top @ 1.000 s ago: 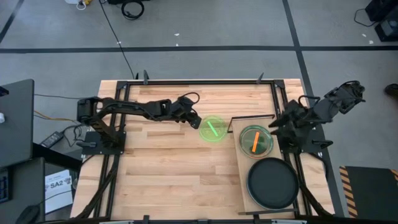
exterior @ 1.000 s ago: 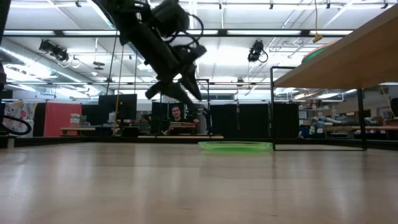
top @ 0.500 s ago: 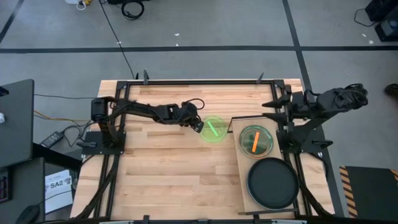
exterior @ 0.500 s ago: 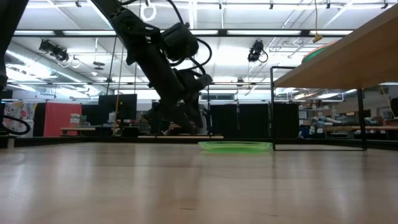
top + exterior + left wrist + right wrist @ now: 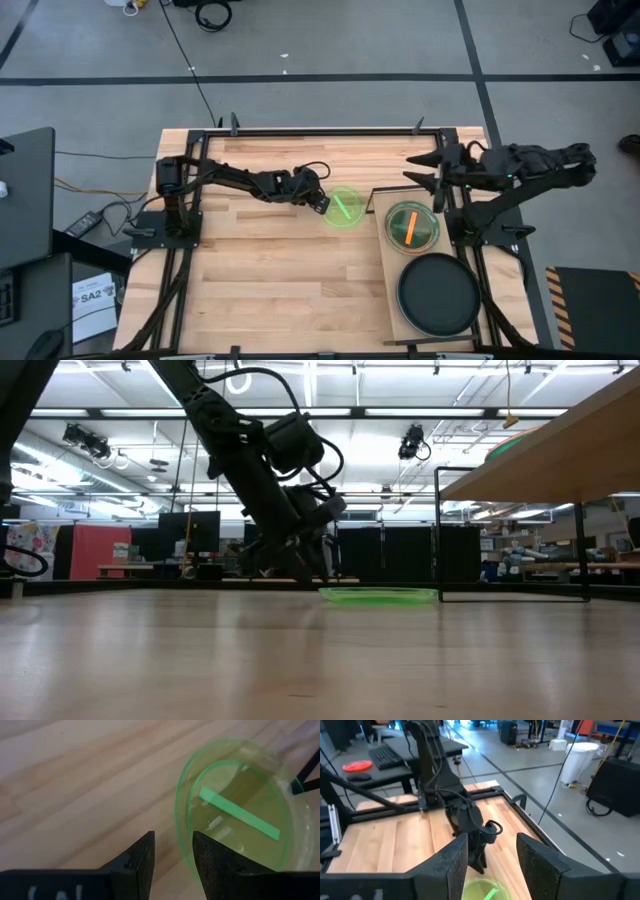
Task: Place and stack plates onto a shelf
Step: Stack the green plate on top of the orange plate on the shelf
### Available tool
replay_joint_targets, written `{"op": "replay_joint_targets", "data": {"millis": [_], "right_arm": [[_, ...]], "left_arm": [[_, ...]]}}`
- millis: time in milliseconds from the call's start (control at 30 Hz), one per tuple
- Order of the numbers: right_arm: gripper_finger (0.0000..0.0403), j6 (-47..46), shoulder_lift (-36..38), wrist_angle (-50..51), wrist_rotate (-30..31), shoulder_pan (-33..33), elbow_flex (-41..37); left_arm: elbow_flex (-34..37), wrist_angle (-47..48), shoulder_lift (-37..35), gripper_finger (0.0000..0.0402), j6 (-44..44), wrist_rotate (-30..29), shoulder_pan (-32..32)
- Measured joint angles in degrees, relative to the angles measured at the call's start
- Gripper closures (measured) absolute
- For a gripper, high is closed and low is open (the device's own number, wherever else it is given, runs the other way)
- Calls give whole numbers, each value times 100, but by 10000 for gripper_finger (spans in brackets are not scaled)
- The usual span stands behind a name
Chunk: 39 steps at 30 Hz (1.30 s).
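Observation:
A lime green translucent plate (image 5: 345, 207) (image 5: 240, 815) lies flat on the tabletop, left of the shelf (image 5: 391, 256). My left gripper (image 5: 320, 202) (image 5: 174, 852) is low at the plate's left rim, slanting down and open. In the left wrist view the rim runs through the gap between its fingers. On the shelf rest a small pile of plates with an orange strip on top (image 5: 411, 226) and a black plate (image 5: 438, 293). My right gripper (image 5: 415, 170) (image 5: 492, 865) hangs open and high above the shelf's far end, pointing toward the table's left.
The shelf is a raised board on a thin black frame (image 5: 440, 530), with the lime plate (image 5: 378, 596) just left of that frame. Black rails (image 5: 320, 131) run along the table's far edge. Bare wood spreads over the near left of the table (image 5: 280, 290).
My left gripper has come down toward the table and a little toward the lime plate, staying open. My right arm has unfolded and swung toward the table's left, its gripper turning level over the shelf's far end. The plates have not moved.

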<state>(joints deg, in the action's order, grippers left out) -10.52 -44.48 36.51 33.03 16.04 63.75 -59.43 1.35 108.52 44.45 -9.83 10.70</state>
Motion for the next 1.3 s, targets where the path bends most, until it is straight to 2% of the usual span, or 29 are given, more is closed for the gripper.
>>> {"op": "replay_joint_targets", "data": {"millis": [367,633,800,1300], "right_arm": [[228,13,-618,33,-801,-785,0],[228,22,-1041,29,-1761,-1581,0],[228,22,-1199,-3,-1971,-1952,0],[228,164,-1454,-96,-2531,-2230,0]], "left_arm": [[5,-154,143,262,152,-1,-6],[3,-216,143,262,154,-1,-22],[3,-238,143,262,299,0,-67],[-1,-390,340,262,474,5,-129]]}}
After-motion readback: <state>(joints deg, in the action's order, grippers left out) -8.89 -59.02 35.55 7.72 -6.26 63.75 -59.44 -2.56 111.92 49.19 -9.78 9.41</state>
